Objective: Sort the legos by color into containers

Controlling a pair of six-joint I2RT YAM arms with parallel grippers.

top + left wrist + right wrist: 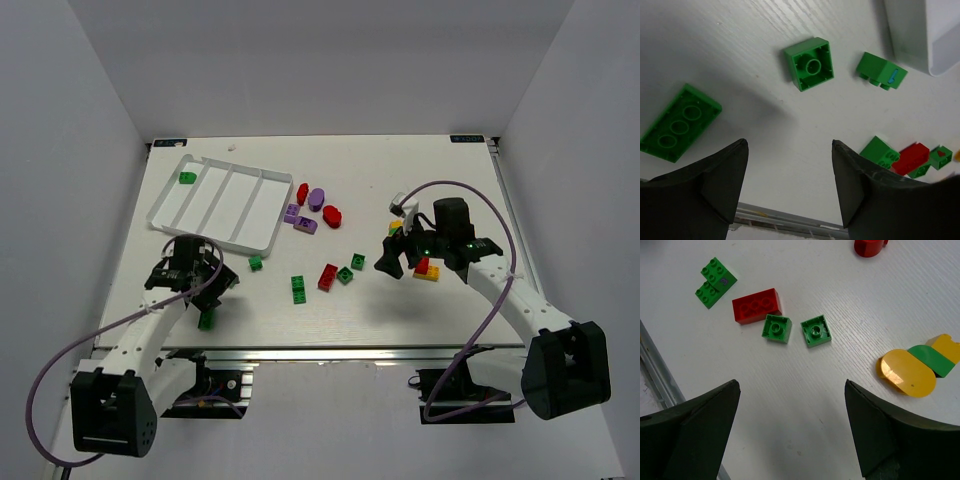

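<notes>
The white tray (pixel 215 205) with its long containers lies at the back left, and a green lego (pixel 187 178) sits in its leftmost one. My left gripper (pixel 215 290) hangs open over bare table with nothing between its jaws (pixel 790 150). A long green lego (pixel 677 122) and a square green one (pixel 809 64) lie just ahead of it. My right gripper (pixel 395 262) is open and empty (pixel 790 385). Beyond it lie a red lego (pixel 756 305), two green squares (pixel 776 328) (pixel 815 330) and a yellow oval (pixel 905 372).
Red ovals (pixel 302 192) (pixel 332 215), a purple oval (pixel 316 198) and purple bricks (pixel 306 225) lie right of the tray. A green brick (pixel 298 288) lies mid-table. A yellow and red stack (pixel 427 268) sits under the right arm. The table's metal front rail (pixel 790 220) runs close below the left gripper.
</notes>
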